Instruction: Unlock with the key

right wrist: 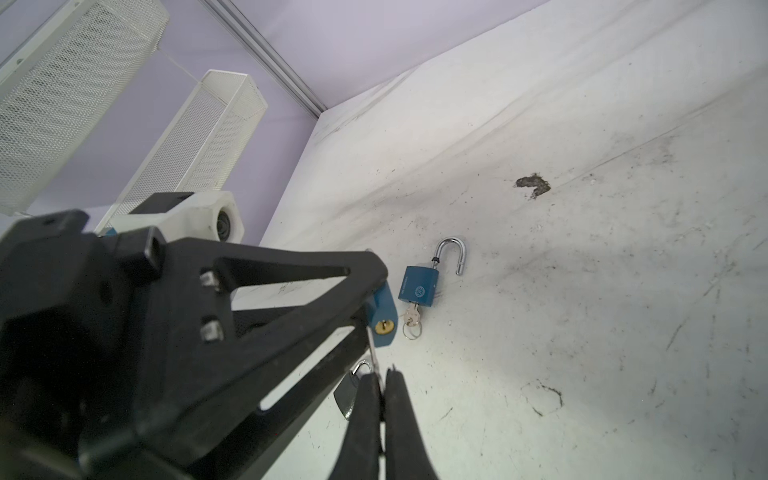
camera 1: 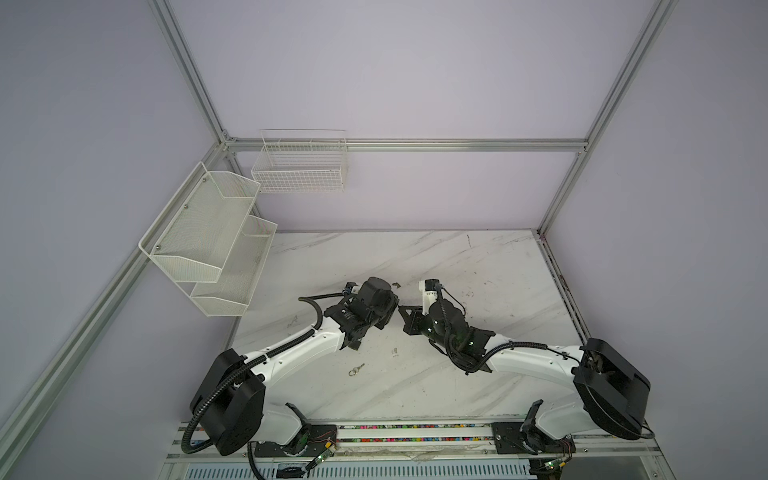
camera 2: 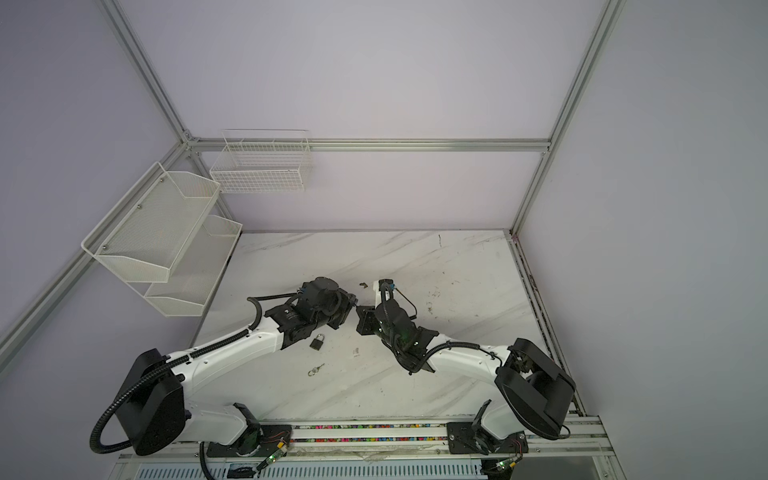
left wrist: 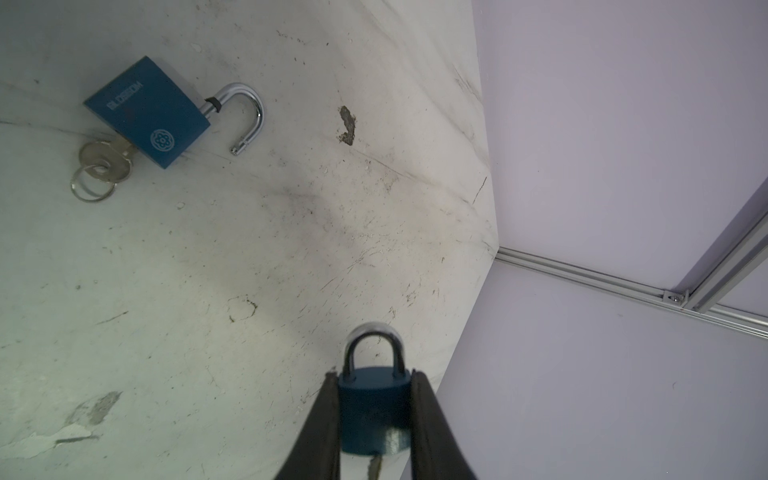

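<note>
small blue padlock (left wrist: 374,411): held up in the air, near the open blue padlock (left wrist: 145,112) that lies on the marble table (left wrist: 249,249). its shackle is closed and its brass keyway (right wrist: 384,326) faces the right arm.
left gripper (left wrist: 375,376): clamped on the two narrow sides of the small blue padlock, with the shackle free beyond the fingers.
right gripper (right wrist: 381,374): pressed together on a thin key (right wrist: 372,351). the blade points at the small blue padlock, with the tip just beside the keyway and not inside it, as far as i can see.
how it will handle: it is a metal body, so i judge it stiff and rather heavy for its size. the painted faces look smooth, so it may turn in the grip when the key pushes.
where to hold: take the body across the narrow sides, as now, so keyway and shackle stay free. take the key by its head, because the blade is thin and tilts easily.
risk: with a small error of angle the blade may slide off the brass.
</note>
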